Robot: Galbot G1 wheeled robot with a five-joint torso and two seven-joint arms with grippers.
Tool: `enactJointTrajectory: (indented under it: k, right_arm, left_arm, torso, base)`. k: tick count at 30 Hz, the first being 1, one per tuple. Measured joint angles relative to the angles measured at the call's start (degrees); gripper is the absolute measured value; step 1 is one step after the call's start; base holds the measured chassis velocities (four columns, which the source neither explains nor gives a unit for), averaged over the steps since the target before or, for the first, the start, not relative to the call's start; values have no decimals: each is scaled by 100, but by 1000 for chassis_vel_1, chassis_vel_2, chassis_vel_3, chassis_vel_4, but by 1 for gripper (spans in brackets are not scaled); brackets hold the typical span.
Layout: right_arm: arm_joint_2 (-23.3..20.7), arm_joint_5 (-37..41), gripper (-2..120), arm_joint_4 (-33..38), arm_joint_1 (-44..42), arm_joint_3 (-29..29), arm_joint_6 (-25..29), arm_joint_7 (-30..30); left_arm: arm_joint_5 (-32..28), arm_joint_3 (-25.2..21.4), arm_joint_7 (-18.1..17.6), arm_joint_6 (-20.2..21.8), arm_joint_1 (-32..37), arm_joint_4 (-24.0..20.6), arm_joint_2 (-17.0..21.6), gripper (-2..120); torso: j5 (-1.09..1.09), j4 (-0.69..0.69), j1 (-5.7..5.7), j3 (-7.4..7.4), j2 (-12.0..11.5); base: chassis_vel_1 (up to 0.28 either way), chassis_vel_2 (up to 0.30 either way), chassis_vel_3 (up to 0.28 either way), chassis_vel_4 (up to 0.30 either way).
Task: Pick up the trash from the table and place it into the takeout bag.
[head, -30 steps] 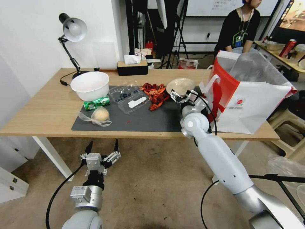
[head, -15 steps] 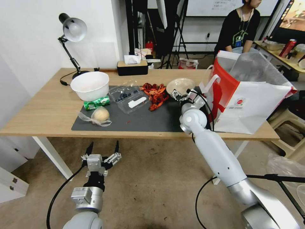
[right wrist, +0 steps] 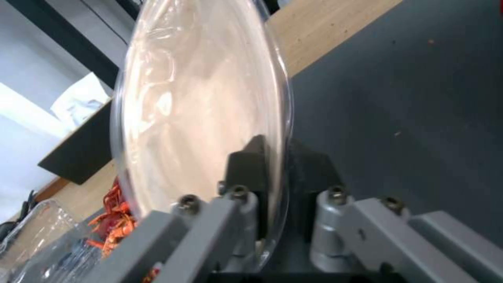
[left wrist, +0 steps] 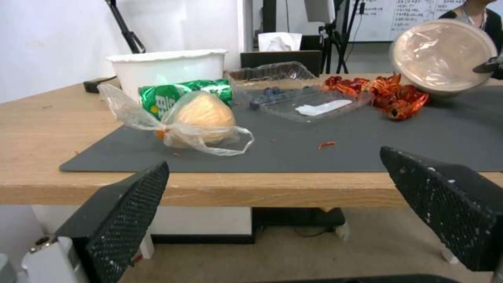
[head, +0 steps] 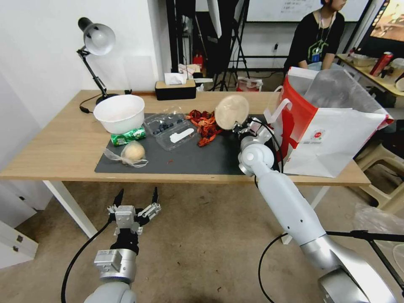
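Note:
My right gripper [head: 239, 125] is shut on the rim of the beige bowl [head: 231, 111], which is lifted off the grey mat [head: 189, 158] and tipped on edge, its film-covered mouth facing me. In the right wrist view the fingers [right wrist: 251, 169] pinch the bowl's clear rim [right wrist: 204, 98]. The takeout bag [head: 332, 126] stands open just right of it. Red shells [head: 205, 123], a clamshell [head: 170, 128], a crushed green can [head: 127, 136] and a bagged bun [head: 132, 152] lie on the mat. My left gripper [head: 135, 198] hangs open below the table's front edge.
A large white bowl [head: 119, 112] sits at the mat's back left. A desk lamp [head: 94, 46] and a black tissue box [head: 175, 89] stand along the far edge of the table [head: 54, 143]. A plastic stool [head: 387, 172] is to the right of the bag.
The right gripper has closed on the beige bowl's rim and raised it from the mat, tipping it upright. The left arm has not moved.

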Motion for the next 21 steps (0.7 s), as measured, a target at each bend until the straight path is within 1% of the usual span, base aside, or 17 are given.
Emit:
enactJointTrajectory:
  k: [1,2,6,10,12,13,15,16,18,20,21]
  right_arm:
    - [-38,0,2,42,-23,11,5,-23]
    - [-76,-2,0,76,-44,23,11,-44]
    - [-188,-15,0,215,-89,66,94,-162]
    - [-337,-14,0,487,-143,105,279,-446]
    - [-461,7,0,763,-210,106,430,-773]
    - [-461,7,0,763,-210,106,430,-773]
    - [-564,2,0,1059,-267,85,554,-1124]
    - [-564,2,0,1059,-267,85,554,-1124]
    - [-658,-173,0,1333,-312,66,666,-1496]
    - [-685,-271,0,1408,-323,65,700,-1596]
    - [-736,-501,0,1530,-333,66,762,-1769]
  left_arm:
    - [8,7,1,-2,-1,4,0,100]
    - [11,11,1,-2,-2,8,0,100]
    - [18,19,3,-3,-12,21,0,100]
    - [27,31,4,-3,-25,46,0,100]
    - [31,42,6,-5,-36,57,0,100]
    - [31,42,6,-5,-36,57,0,100]
    - [33,46,7,-6,-46,63,0,100]
    - [33,46,7,-6,-46,63,0,100]
    - [33,46,8,-7,-50,66,0,100]
    - [33,45,8,-7,-50,69,0,100]
    - [33,44,8,-9,-50,73,0,100]
  torso:
    - [-1,0,0,0,0]
    - [0,0,0,0,0]
    - [0,-1,0,1,0]
    - [0,-1,0,1,0]
    - [0,-1,0,1,0]
    - [0,-1,0,1,0]
    - [-1,-1,0,0,0]
    - [-1,-1,0,0,0]
    - [-1,0,0,1,0]
    - [-1,0,0,1,0]
    - [0,0,0,1,0]
  base:
    - [0,0,0,0]
    - [0,0,0,0]
    - [0,0,0,0]
    - [0,0,0,0]
    - [0,0,0,0]
    - [0,0,0,0]
    - [0,0,0,0]
    - [0,0,0,0]
    - [0,0,0,0]
    - [0,0,0,0]
    - [0,0,0,0]
